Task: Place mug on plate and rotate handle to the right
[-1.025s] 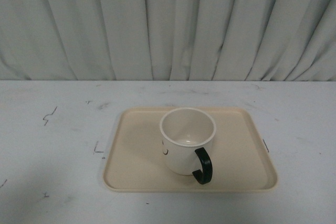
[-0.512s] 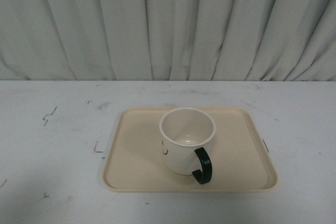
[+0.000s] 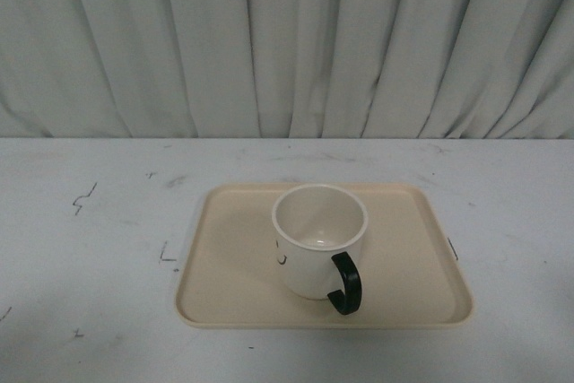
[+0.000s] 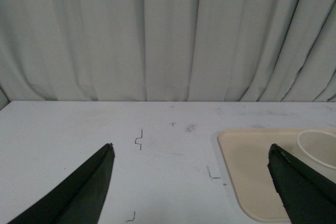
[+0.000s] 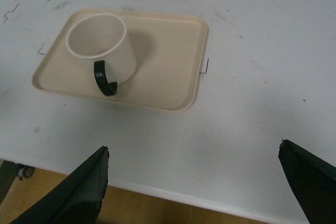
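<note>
The cream-white mug [image 3: 314, 239] stands upright on the beige plate [image 3: 224, 284] in the middle of the table. Its dark handle [image 3: 346, 283] points toward the table's front and slightly right, and part of the black face shows on its left side. Neither arm appears in the front view. My left gripper [image 4: 191, 148] is open over bare table left of the plate [image 4: 247, 171], with the mug's rim [image 4: 315, 145] at the frame edge. My right gripper [image 5: 193, 145] is open above the table's front edge, well short of the plate [image 5: 168, 77], mug [image 5: 102, 45] and handle [image 5: 105, 80].
A grey pleated curtain [image 3: 287, 42] hangs behind the white table [image 3: 90, 248], which bears small black marks [image 3: 83, 197]. The table's front edge [image 5: 173, 192] and the wooden floor below show in the right wrist view.
</note>
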Available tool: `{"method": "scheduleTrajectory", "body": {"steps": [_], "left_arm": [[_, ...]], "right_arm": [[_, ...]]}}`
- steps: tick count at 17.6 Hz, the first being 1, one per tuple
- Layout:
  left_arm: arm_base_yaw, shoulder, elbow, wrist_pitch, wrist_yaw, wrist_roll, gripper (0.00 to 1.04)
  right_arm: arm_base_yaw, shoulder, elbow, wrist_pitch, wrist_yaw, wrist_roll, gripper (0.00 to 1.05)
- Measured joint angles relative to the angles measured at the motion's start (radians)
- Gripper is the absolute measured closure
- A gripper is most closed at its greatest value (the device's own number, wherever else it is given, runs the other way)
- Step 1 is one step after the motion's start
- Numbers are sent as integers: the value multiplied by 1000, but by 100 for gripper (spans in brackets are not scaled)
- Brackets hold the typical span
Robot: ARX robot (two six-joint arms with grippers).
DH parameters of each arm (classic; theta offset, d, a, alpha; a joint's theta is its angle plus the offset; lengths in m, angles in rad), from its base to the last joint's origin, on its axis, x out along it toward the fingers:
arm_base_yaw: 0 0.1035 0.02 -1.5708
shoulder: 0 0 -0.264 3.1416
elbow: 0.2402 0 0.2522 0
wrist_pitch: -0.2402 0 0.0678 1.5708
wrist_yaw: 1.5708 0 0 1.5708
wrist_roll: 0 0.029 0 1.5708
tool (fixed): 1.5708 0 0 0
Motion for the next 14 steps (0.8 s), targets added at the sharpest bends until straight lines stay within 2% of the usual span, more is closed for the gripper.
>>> {"method": "scheduleTrajectory", "body": {"steps": [1, 5, 7, 14], "left_arm": [[0, 0, 0, 0, 0, 2, 5], [0, 0, 0, 0, 0, 2, 7], [0, 0, 0, 0, 0, 2, 7], [0, 0, 0, 0, 0, 2, 7]], "right_arm": [[29, 164, 81, 51, 13, 17, 6], [124, 660, 394, 122, 41, 48, 6], [142, 796, 502, 60, 15, 86, 6], [222, 1144, 770, -78, 58, 219, 6]]}}
